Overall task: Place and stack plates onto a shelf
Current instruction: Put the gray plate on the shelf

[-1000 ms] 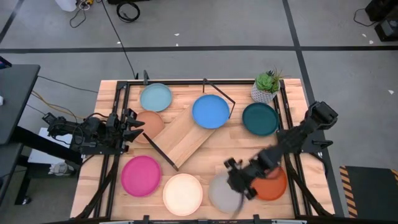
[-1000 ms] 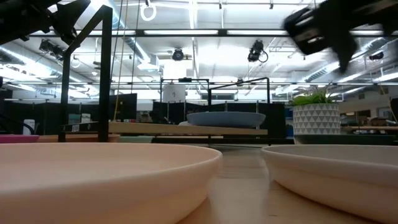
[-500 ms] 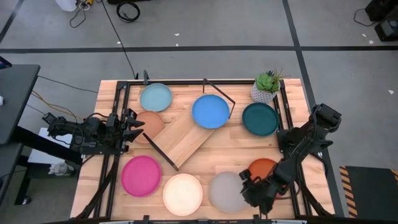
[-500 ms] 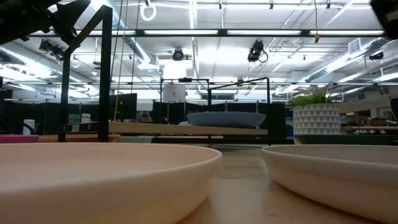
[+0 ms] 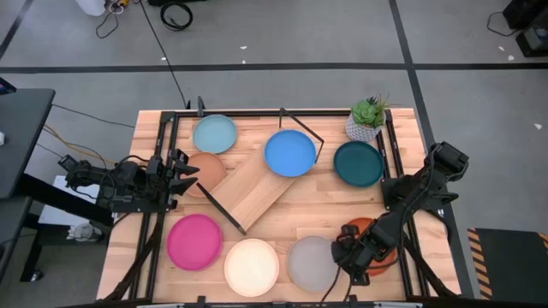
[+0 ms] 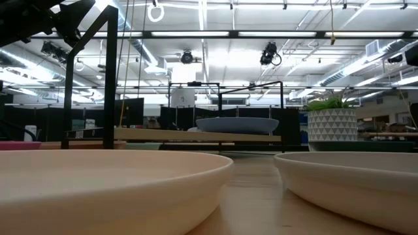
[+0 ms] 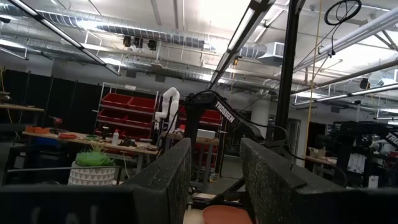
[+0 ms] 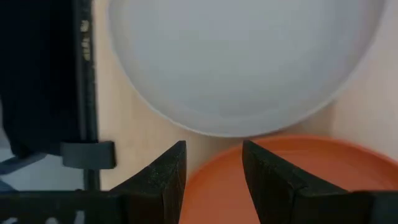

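Note:
The shelf (image 5: 257,184) lies slantwise mid-table on black wire legs, and the blue plate (image 5: 289,153) rests on its far end. Flat on the tabletop lie the light blue (image 5: 214,133), dark teal (image 5: 358,163), pink (image 5: 194,241), cream (image 5: 252,266), grey (image 5: 310,263) and orange (image 5: 377,233) plates. The tan plate (image 5: 208,171) sits beside the shelf's left leg. My right gripper (image 5: 345,254) is open and points down over the orange plate's rim (image 8: 214,163), next to the grey plate (image 8: 249,62). My left gripper (image 5: 190,174) waits open and level at the tan plate's left side.
A potted plant (image 5: 368,120) stands at the far right corner, behind the dark teal plate. Black frame rails (image 5: 163,214) run along the table's left and right sides. Bare wood shows between the shelf and the near row of plates.
My right gripper swung from above the grey plate's right side toward the near right edge, then came back slightly and settled over the orange plate's rim. In the low view the arm left the upper right corner. No plate has shifted.

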